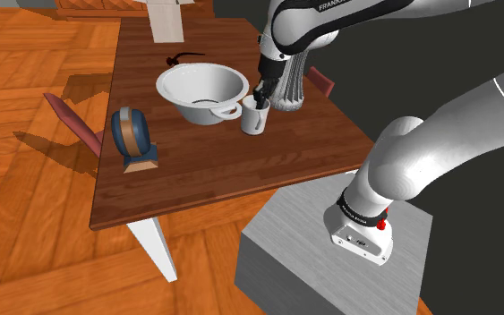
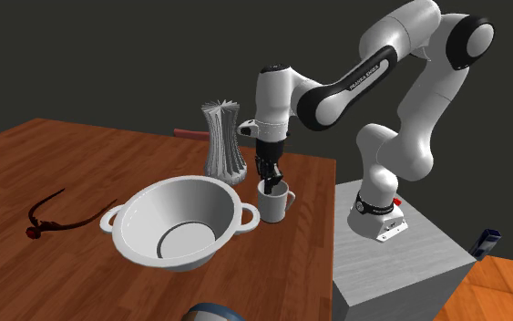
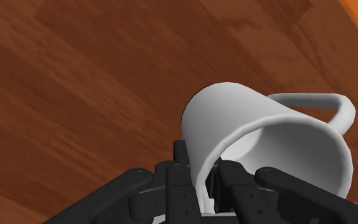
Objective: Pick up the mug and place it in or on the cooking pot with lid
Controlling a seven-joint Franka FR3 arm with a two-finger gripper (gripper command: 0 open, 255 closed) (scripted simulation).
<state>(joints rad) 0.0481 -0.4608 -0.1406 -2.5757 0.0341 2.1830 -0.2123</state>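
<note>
The jaws pinch the white mug (image 3: 266, 146) by its wall at the rim, one finger inside and one outside. The mug sits upright directly beneath them, at or barely above the table (image 1: 214, 166); I cannot tell which. The white two-handled pot (image 2: 140, 205) stands open just beside the jaws, opposite the mug's handle, with only a pale round patch in its bottom, so the move looks like a lift and a short sideways carry over its rim.
</note>
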